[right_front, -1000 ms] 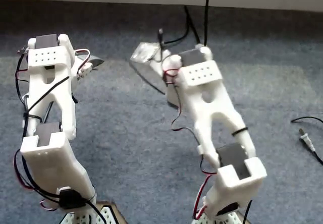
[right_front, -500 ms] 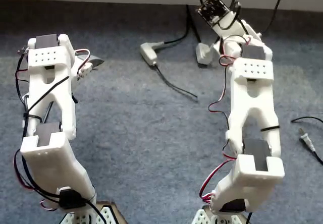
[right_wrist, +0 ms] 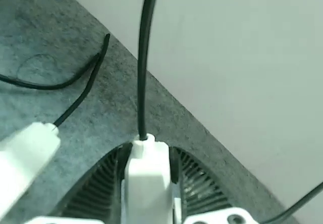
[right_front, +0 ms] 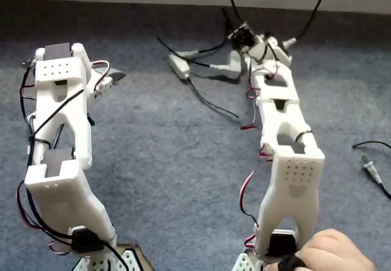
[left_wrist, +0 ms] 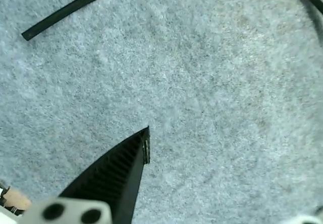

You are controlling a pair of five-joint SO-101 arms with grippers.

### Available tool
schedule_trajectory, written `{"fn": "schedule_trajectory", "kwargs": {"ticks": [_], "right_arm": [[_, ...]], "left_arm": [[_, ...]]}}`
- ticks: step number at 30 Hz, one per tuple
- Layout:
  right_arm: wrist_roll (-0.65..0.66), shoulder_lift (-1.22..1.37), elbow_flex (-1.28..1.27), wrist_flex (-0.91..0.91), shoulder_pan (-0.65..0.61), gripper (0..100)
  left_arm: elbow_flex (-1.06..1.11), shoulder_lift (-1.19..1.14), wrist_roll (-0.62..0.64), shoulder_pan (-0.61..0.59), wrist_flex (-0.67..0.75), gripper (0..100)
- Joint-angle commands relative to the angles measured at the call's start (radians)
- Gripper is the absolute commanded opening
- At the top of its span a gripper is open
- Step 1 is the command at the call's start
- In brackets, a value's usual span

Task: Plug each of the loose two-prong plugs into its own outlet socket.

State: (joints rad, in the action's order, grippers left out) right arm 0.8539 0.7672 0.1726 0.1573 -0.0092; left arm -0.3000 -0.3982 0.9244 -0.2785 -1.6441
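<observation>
nearest, at the right edge of the carpeted bench (right_front: 159, 161), a loose two-prong plug (right_front: 369, 168) lies on the end of its black cord, well apart from both arms. further back on the left, the left tool (right_front: 105, 80) hangs low over the carpet; spread or pressed together, i cannot tell. past the middle a white corded block (right_front: 180, 66) lies flat, plug or socket i cannot say. farthest, near the wall (right_wrist: 242, 57), the right tool (right_wrist: 147, 151) is pinching a white plug (right_wrist: 146, 183), its black cord rising from the plug's far end.
</observation>
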Motion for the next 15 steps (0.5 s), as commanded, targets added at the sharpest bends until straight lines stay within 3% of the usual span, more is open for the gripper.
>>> {"fn": "schedule_trajectory", "kwargs": {"ticks": [1,5,11,15], "right_arm": [[0.015,-0.007,0.012,0.077,-0.002,9.1],[0.014,-0.008,0.01,0.077,0.001,20.0],[0.014,-0.077,0.045,0.079,0.021,20.6],[-0.098,-0.219,0.044,0.07,0.067,20.7]], "left_arm": [[-0.004,0.004,0.009,0.008,0.014,54],[-0.004,0.004,0.009,0.008,0.018,54],[-0.004,0.004,0.009,0.024,0.018,54],[-0.004,0.004,0.009,0.024,0.018,54]]}}
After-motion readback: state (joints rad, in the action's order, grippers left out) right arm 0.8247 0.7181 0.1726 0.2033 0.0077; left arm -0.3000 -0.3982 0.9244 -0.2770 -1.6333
